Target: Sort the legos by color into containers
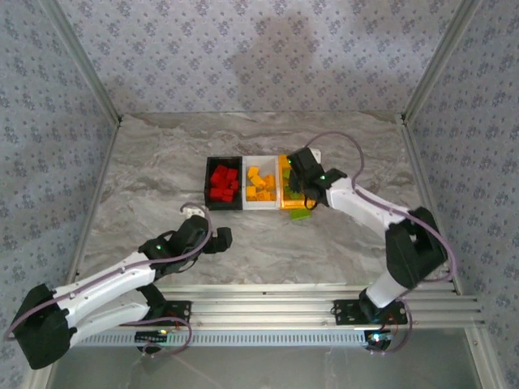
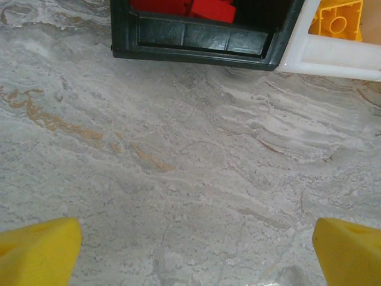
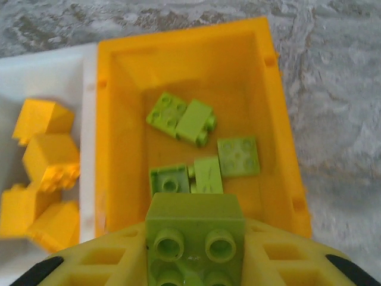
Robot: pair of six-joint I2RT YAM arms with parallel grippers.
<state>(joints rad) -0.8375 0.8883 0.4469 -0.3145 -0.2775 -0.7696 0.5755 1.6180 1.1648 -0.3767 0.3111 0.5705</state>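
One green lego (image 3: 194,223) in right gripper (image 3: 195,247) above orange bin (image 3: 122,119); left gripper (image 2: 193,253) wide open.

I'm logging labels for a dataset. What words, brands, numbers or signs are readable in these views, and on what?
None can be read.
The black bin, white bin and orange bin show no label.
The studs of the lime green brick held in the right gripper are too blurred to show any embossed mark.
The wallpaper print is ornament, not writing.
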